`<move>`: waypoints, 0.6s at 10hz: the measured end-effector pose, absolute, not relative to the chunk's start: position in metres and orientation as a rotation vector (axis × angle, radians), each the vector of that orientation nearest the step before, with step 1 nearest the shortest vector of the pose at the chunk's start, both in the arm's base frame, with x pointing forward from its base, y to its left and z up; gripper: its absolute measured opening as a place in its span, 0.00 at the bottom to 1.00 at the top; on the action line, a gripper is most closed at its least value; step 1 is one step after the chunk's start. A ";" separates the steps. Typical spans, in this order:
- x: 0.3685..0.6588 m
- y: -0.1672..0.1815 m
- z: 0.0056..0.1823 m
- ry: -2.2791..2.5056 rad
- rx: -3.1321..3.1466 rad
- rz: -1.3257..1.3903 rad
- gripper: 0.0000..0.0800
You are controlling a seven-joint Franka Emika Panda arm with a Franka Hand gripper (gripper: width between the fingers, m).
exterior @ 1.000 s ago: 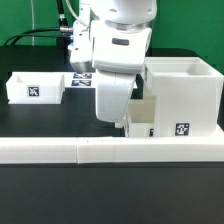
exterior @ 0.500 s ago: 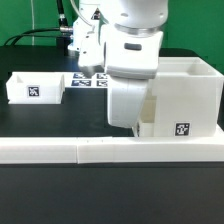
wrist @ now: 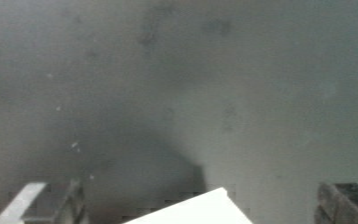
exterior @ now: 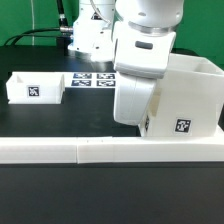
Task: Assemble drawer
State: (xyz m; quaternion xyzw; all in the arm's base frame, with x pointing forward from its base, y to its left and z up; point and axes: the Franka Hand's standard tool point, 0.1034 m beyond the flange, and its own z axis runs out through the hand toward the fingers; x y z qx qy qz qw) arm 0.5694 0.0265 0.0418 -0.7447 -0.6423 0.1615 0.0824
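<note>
The tall white box-shaped housing (exterior: 192, 92) stands at the exterior view's right, with a tag (exterior: 181, 128) on its front. One small tray (exterior: 35, 88) with a tag sits at the left. My gripper (exterior: 133, 116) is low against the housing's left side, and most of the second tray is inside the housing; only a sliver (exterior: 148, 126) shows. In the wrist view the gripper (wrist: 194, 205) has its fingers (wrist: 44, 203) wide apart, with a white corner (wrist: 190, 211) between them, touching neither. Blurred grey-white surface fills the rest of that view.
The long low white wall strip (exterior: 100, 150) runs along the front of the black table. The marker board (exterior: 95, 80) lies behind, between the left tray and the arm. Cables and the arm's base stand at the back.
My gripper has moved toward the exterior view's right, up against the housing. The second tray, visible beside the housing a second ago, is now almost fully pushed into the housing.
</note>
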 end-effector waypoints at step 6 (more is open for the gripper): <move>0.571 -0.008 0.057 -2.015 -2.156 0.436 0.81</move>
